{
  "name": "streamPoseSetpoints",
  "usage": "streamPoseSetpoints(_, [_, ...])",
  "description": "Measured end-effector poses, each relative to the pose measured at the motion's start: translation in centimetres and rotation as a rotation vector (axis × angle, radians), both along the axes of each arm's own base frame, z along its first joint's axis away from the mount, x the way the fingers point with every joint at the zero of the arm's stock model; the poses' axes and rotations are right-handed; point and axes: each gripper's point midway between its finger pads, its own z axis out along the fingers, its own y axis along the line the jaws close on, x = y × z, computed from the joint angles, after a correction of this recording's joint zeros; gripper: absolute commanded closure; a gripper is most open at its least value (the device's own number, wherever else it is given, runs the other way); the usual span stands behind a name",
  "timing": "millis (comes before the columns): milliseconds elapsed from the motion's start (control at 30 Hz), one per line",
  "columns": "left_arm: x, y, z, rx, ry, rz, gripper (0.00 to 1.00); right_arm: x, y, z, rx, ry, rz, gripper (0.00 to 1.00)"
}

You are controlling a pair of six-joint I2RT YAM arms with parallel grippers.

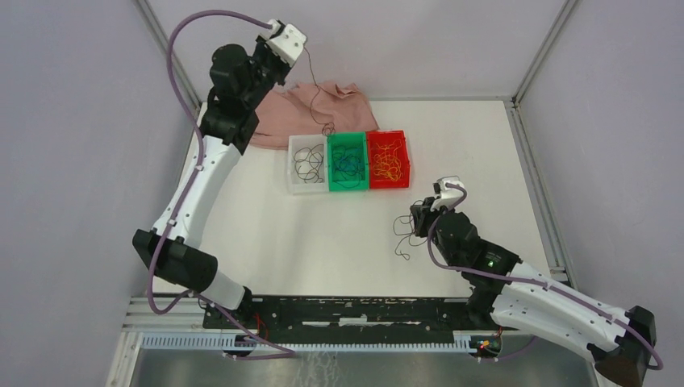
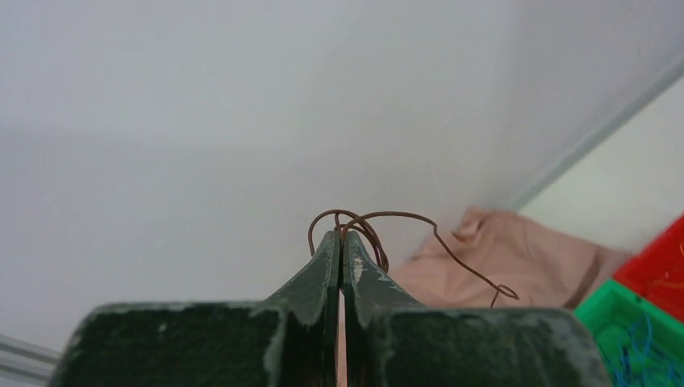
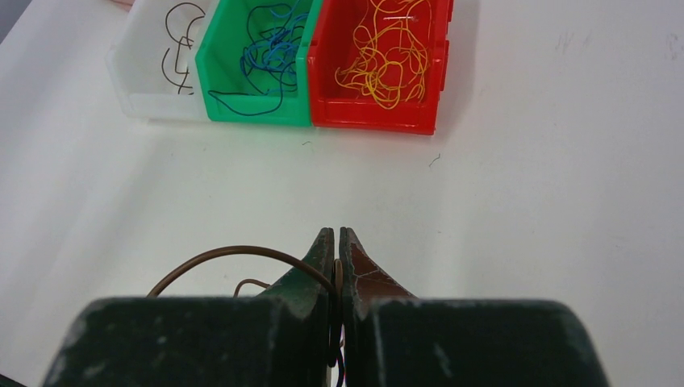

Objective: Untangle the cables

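My left gripper [image 1: 300, 46] is raised high over the back of the table and shut on a dark brown cable [image 2: 403, 214]. That cable hangs down toward the pink cloth and the bins [image 1: 316, 97]. My right gripper [image 1: 414, 219] is low over the table's right middle and shut on another brown cable [image 3: 234, 251], part of a small dark bunch [image 1: 401, 235] trailing on the table. Dark strands lie in the white bin [image 1: 292, 165], blue ones in the green bin [image 1: 347, 189], and yellow-orange ones in the red bin [image 1: 406, 165].
A pink cloth [image 1: 323, 109] lies crumpled behind the bins at the back. The three bins stand side by side at the table's middle back, also in the right wrist view [image 3: 258, 113]. Metal frame posts and grey walls enclose the table.
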Motion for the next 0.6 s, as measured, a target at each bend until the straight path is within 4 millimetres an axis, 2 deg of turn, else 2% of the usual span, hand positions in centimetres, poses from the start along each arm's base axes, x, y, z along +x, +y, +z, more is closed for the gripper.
streamPoseSetpoints(33, [-0.2,-0.1,1.9,-0.026,-0.036,-0.004,0.97,0.0,0.0,-0.2,-0.004,0.004,0.000,1.00])
streamPoseSetpoints(133, [-0.9,0.0,5.3,-0.072,-0.108,-0.011,0.97,0.1,0.1,-0.4,-0.006,0.012,-0.001,1.00])
streamPoseSetpoints(167, [-1.1,0.1,5.8,-0.077,-0.119,-0.012,0.97,0.0,0.1,-0.4,-0.006,0.013,-0.001,1.00])
streamPoseSetpoints(233, [-1.3,0.1,5.4,-0.076,-0.117,-0.013,0.97,0.1,0.1,-0.4,-0.003,0.013,-0.002,1.00])
streamPoseSetpoints(333, [-0.8,0.0,2.3,-0.057,-0.059,-0.012,0.97,0.0,0.1,-0.5,-0.001,0.015,-0.003,1.00])
streamPoseSetpoints(467, [0.0,-0.3,-4.3,-0.010,0.077,-0.010,0.97,0.0,0.1,-0.6,-0.002,0.016,-0.004,1.00])
streamPoseSetpoints(600, [0.4,-0.4,-9.1,0.023,0.176,-0.008,0.97,0.0,0.1,-0.6,-0.002,0.016,-0.004,1.00])
